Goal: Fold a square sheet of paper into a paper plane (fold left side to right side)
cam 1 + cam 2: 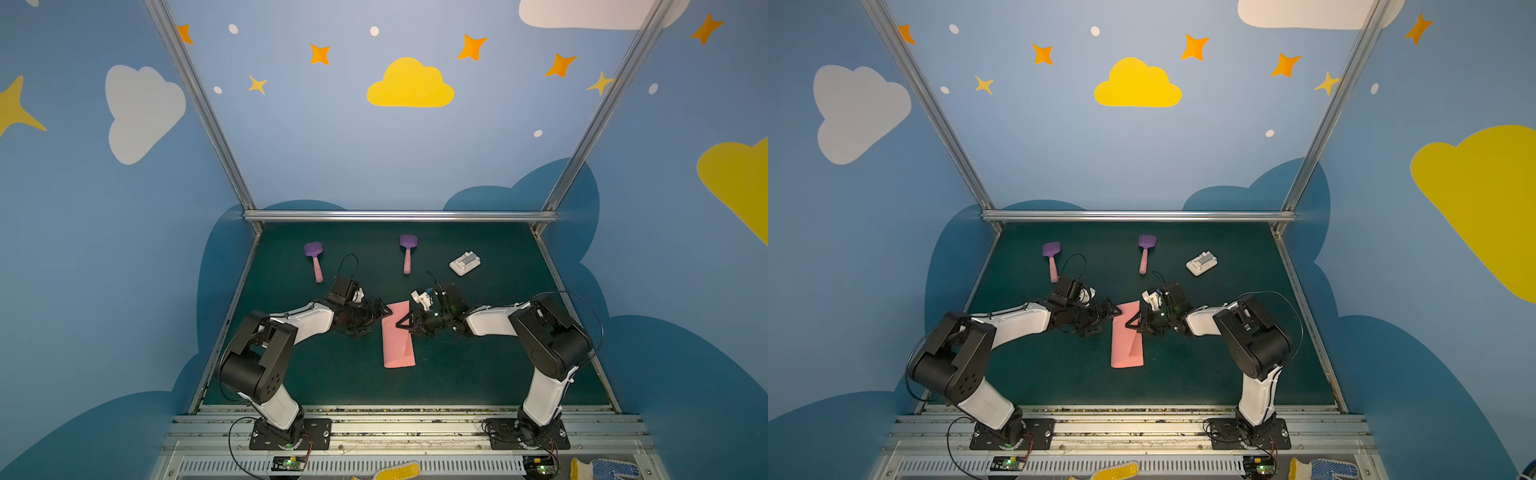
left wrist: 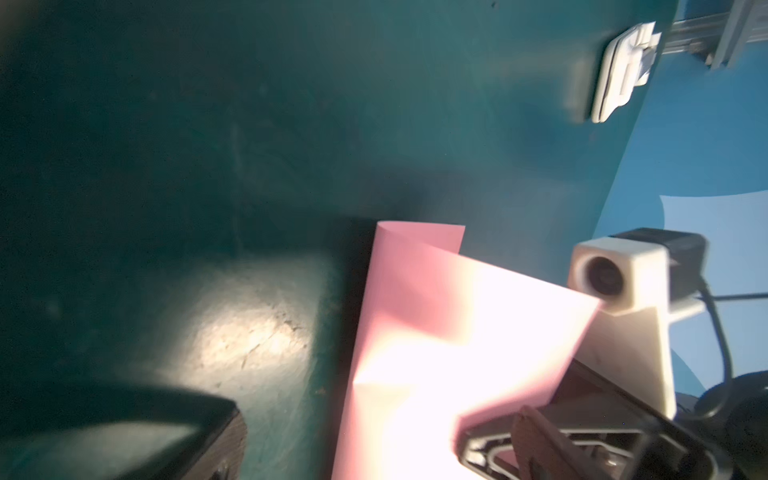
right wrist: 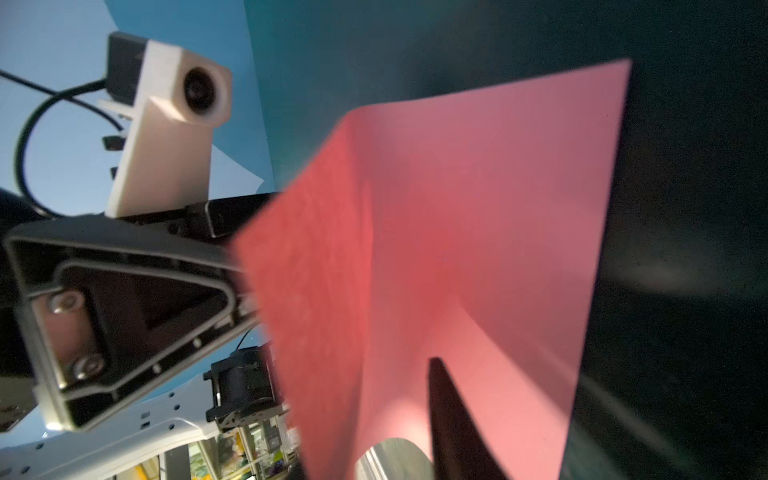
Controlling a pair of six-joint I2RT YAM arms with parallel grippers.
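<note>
Paper (image 1: 398, 337), folded to a narrow strip, lies on the table (image 1: 478, 365); the left gripper (image 1: 379, 319) gapes at its edge, while the right gripper (image 1: 404, 325) meets its raised flap, its jaws unclear.

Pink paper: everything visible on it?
The square sheet of paper is thin, plain salmon pink, folded into a tall narrow strip on the green mat. Its upper layer bows up in the wrist views; a diagonal crease crosses its near half. The open left gripper is at its far left edge; the right gripper meets its right edge, grip unclear.
</note>
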